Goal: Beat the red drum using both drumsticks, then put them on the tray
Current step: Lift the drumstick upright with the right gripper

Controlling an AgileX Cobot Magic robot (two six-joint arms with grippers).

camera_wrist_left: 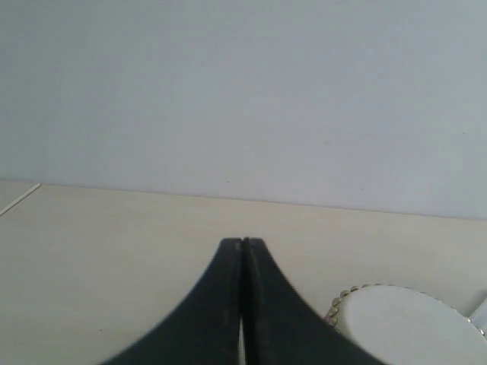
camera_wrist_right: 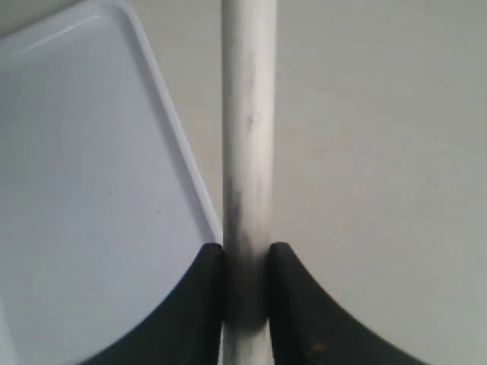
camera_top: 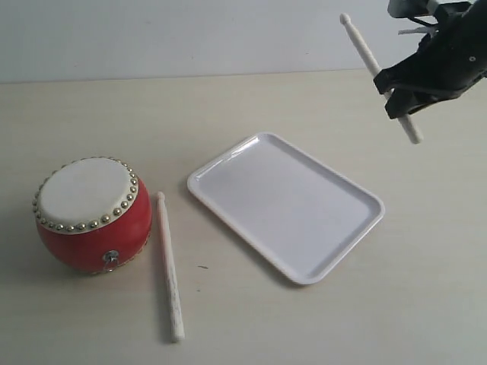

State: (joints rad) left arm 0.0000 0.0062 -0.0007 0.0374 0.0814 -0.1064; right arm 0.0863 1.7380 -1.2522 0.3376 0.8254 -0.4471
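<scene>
Pale tabletop (camera_top: 304, 327), white wall (camera_top: 190, 30), white tray (camera_top: 285, 205)

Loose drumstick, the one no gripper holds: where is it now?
Exterior view, left half: the loose drumstick lies flat on the table, close to the right of the red drum, with the tray further right.

The right hand (camera_top: 397, 95) grips the first drumstick (camera_top: 364, 47) aloft; the second drumstick (camera_top: 169, 266) lies on the bench (camera_top: 380, 312) between red drum (camera_top: 91, 217) and tray (camera_top: 285, 205).
</scene>
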